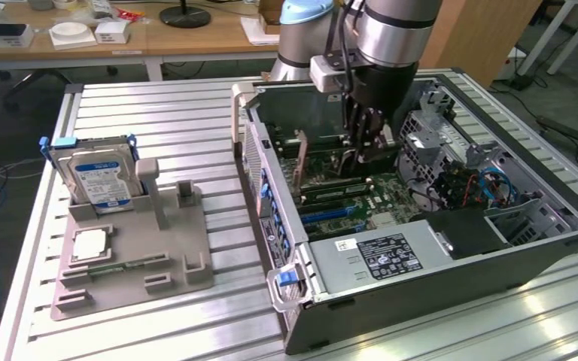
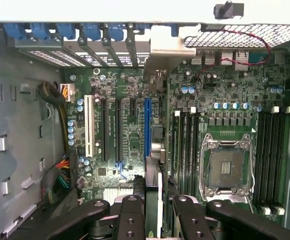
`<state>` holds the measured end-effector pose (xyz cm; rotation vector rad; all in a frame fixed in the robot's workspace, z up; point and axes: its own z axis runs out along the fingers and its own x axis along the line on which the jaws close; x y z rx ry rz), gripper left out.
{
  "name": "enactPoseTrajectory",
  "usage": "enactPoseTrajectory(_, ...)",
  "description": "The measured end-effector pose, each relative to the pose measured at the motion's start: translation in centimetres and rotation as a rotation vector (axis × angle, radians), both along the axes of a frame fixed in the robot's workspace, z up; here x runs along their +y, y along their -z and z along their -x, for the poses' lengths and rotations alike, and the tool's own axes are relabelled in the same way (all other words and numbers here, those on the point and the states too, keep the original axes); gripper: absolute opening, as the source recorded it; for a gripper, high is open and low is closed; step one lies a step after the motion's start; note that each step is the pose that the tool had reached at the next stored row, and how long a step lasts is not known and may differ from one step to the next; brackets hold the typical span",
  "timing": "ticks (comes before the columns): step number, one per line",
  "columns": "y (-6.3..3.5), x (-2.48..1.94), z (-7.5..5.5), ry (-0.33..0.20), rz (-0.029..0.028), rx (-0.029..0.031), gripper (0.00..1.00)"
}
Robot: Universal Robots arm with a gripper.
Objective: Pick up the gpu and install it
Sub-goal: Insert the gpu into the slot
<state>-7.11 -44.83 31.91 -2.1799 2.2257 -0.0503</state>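
Slatted metal table (image 1: 159, 113), wooden desks behind it. Open PC case (image 1: 420, 301) lies on its side toward the exterior view's right. A grey parts holder (image 1: 174, 263) sits on the left, apart from the case. The hard drive (image 1: 96, 177) stands upright at the holder's far end, and a narrow green memory stick (image 1: 118, 265) lies flat nearer the front.

Arm is down inside the case. Tool (image 1: 369, 154) is clamped on the gpu (image 2: 154, 200). In the wrist view the card is edge-on between the black fingers (image 2: 129, 215), one on each side. Card is over the motherboard (image 2: 127, 140), just beside the long blue slot (image 2: 147, 130) and running parallel to it. Can't tell whether its lower edge touches the board. CPU socket (image 2: 228, 167) is off to one side, and the power supply (image 1: 384, 256) is at the case's near end.
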Motion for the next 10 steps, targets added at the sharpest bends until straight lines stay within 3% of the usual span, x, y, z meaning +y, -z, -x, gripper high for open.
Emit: enactPoseTrajectory(10,0.53,-0.19,0.23,0.006,0.0001,0.0001,0.26)
